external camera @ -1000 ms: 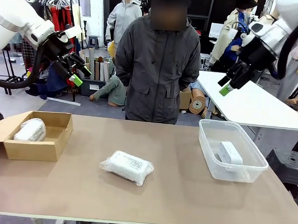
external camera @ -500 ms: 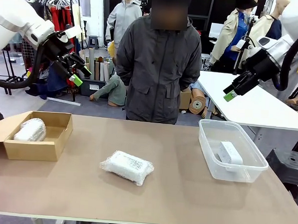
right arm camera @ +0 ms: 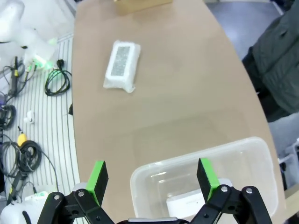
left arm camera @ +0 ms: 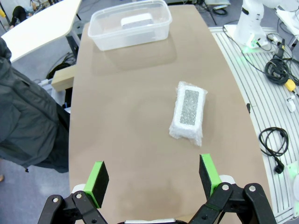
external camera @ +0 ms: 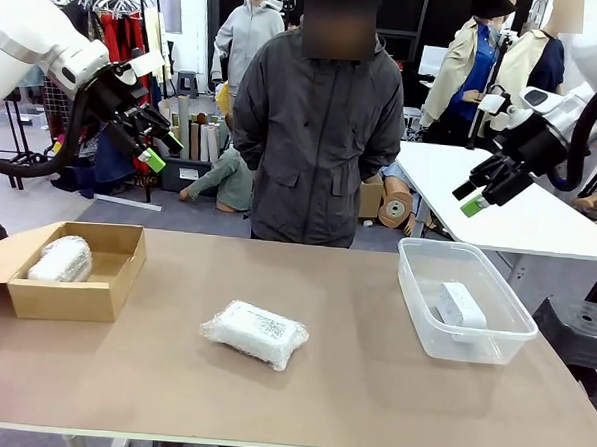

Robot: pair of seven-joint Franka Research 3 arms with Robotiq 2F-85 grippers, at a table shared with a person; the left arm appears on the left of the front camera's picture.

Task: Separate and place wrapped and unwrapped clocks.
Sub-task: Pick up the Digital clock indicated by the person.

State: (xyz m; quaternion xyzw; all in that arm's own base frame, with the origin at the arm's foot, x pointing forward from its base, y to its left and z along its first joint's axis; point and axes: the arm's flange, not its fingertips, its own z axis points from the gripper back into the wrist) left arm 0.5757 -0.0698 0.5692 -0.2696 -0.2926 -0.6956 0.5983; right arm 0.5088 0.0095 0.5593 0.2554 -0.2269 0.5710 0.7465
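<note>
A clothes rack (external camera: 118, 2), white table (external camera: 519, 213), perhaps grey carpet (external camera: 119, 214).

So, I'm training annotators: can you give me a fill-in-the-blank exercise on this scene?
The rounder wrapped bundle lies inside the cardboard ____.
The bare clock lies in the tub on the robot's ____ side.
The flat wrapped bundle lies on the table ____ them.
The left gripper and right gripper both stand ____.
Missing: box; right; between; open.

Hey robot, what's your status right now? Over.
Left gripper, right gripper open, empty, raised. Flat wrapped clock mid-table, untouched; rounder wrapped clock in cardboard box; bare clock in clear tub. Person stands at far edge.
</note>
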